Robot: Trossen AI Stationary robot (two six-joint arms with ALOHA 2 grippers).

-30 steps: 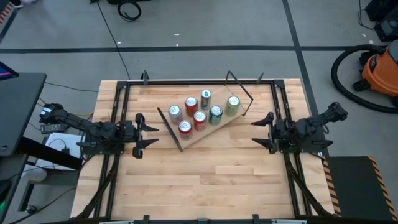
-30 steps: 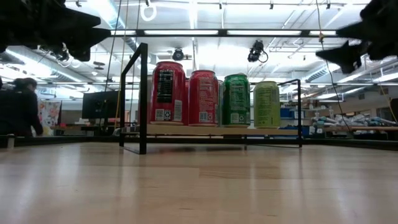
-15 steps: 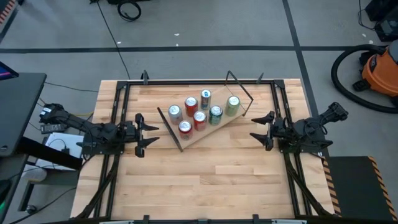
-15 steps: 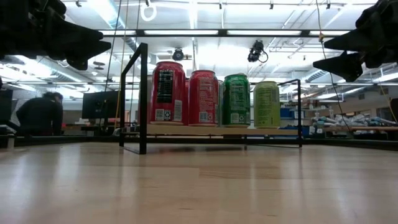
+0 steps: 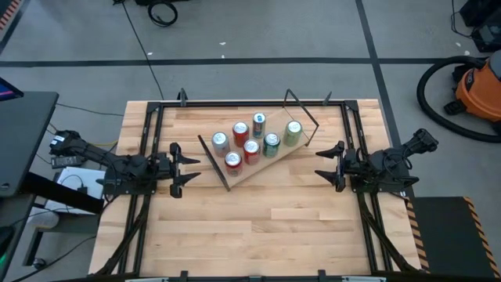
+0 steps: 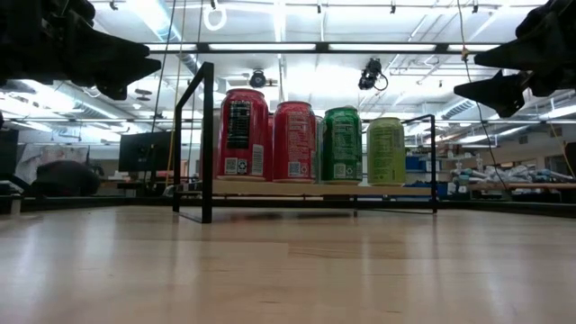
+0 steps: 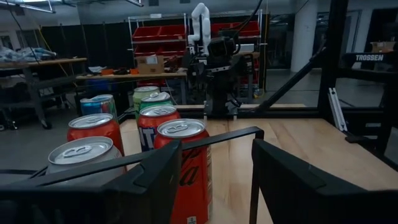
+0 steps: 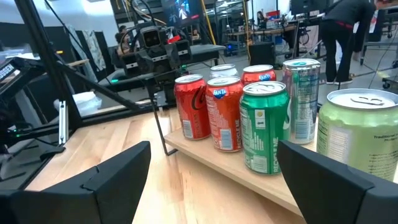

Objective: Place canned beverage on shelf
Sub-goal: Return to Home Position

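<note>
The shelf (image 5: 278, 154), a light-wood plank with black rod frames at both short ends, lies slantwise at the table's far middle. Several cans stand upright on it: red ones (image 5: 233, 160), a silver one (image 5: 220, 141), a blue-topped one (image 5: 258, 121), a dark green one (image 5: 271, 142) and a pale green one (image 5: 293, 130). In the low view the cans (image 6: 294, 140) stand in a row on the plank (image 6: 315, 190). My left gripper (image 5: 188, 165) is open and empty left of the shelf. My right gripper (image 5: 328, 164) is open and empty right of it.
A black rod frame (image 5: 235, 103) runs along the table's far edge and down both sides. The butcher-block tabletop (image 5: 258, 227) shows bare wood on the near half. An orange vacuum (image 5: 479, 88) stands on the floor at the far right.
My right gripper has sunk a little, as the low view shows, and stays open. The shelf and the cans have kept still, and my left gripper has sunk a little.
</note>
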